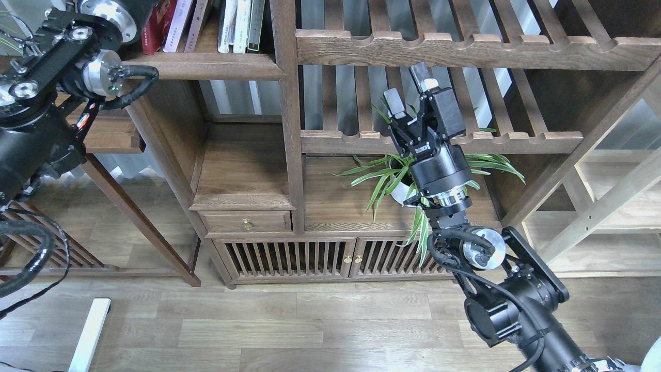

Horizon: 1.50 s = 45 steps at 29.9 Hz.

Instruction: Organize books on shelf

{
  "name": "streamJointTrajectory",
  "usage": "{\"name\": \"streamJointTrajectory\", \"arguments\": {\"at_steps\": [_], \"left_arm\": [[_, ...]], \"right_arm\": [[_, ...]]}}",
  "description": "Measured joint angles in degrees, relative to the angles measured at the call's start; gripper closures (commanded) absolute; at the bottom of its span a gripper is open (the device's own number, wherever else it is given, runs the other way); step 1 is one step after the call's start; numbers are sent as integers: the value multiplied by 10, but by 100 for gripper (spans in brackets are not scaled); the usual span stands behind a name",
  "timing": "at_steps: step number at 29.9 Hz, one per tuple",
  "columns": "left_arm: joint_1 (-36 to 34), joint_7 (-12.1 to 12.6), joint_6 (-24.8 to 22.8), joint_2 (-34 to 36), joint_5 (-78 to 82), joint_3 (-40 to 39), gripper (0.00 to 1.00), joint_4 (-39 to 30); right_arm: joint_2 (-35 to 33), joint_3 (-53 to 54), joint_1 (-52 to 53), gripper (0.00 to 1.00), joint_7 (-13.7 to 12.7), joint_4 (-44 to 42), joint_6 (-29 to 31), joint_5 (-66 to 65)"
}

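The shelf is a dark board with a moulded front edge at the top left. Books stand on it, cut off by the top edge of the head view: a red one at the left, a pale one and a brownish one beside it. My left arm reaches up in front of the red book; its gripper is above the top edge of the view, so any contact is hidden. My right gripper is open and empty, raised before the slatted shelves.
Thin white and dark-spined books stand against the upright post. A potted green plant sits behind my right wrist. A slatted shelf rail crosses above the right gripper. A small drawer and slatted cabinet doors lie below.
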Motion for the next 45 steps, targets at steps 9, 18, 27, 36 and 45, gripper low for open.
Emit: {"name": "streamJointTrajectory", "arguments": {"at_steps": [9, 18, 27, 36, 45], "left_arm": [[-37, 2, 0, -1, -17, -3, 73, 0], [-65, 0, -1, -1, -42, -10, 73, 0], [-86, -12, -1, -1, -79, -12, 73, -4], [-85, -60, -3, -2, -208, -32, 72, -35], [-74, -113, -141, -1, -313, -57, 72, -38]], "right_arm": [[-2, 1, -1, 2, 0, 0, 0, 0], [-6, 2, -2, 2, 0, -2, 0, 0], [-16, 3, -2, 2, 0, -2, 0, 0], [-17, 2, 1, 2, 0, -4, -4, 0], [-19, 11, -1, 2, 0, -5, -4, -2]]}}
